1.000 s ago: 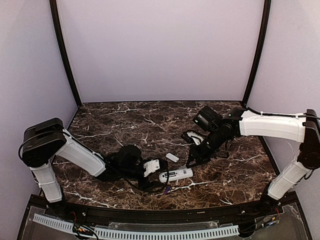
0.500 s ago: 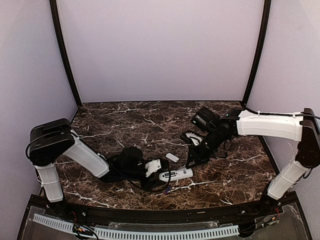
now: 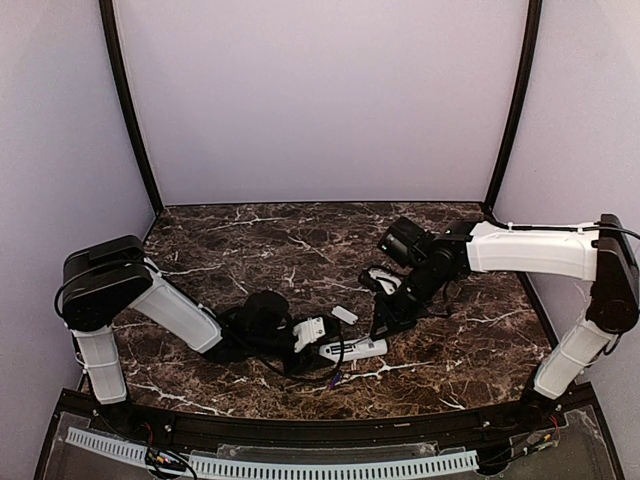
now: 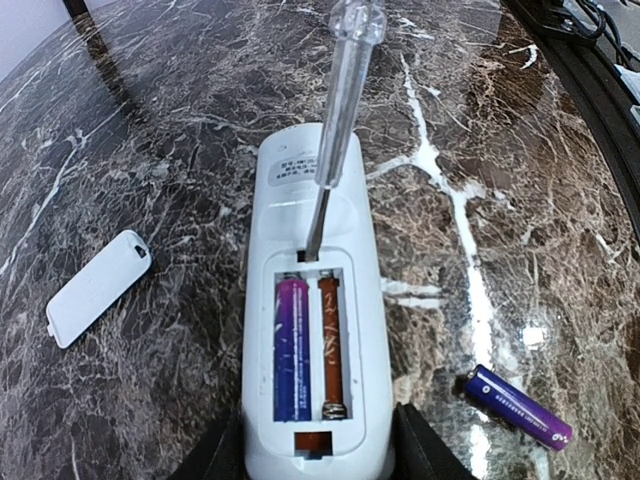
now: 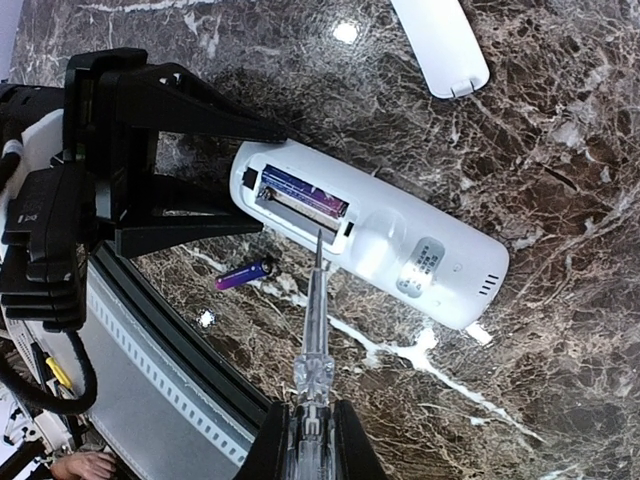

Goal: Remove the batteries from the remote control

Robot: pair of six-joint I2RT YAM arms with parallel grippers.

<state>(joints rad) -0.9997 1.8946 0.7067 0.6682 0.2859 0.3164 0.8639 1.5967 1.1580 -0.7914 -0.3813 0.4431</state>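
Our left gripper (image 4: 318, 448) has slid right over the last second and narrowed. Its jaws now straddle the near end of the remote (image 4: 315, 210), but we cannot tell whether they press it. The white cover (image 4: 95, 290) lies where it was, near the remote's left side on the marble table (image 4: 150, 120). The remote has not moved; it lies open side up, with one battery (image 4: 291, 345) in its left slot. The loose battery (image 4: 515, 407) rests to its right. Our right gripper (image 5: 312, 445), edged slightly down, pinches the screwdriver (image 5: 315, 300), whose tip is at the compartment's edge.
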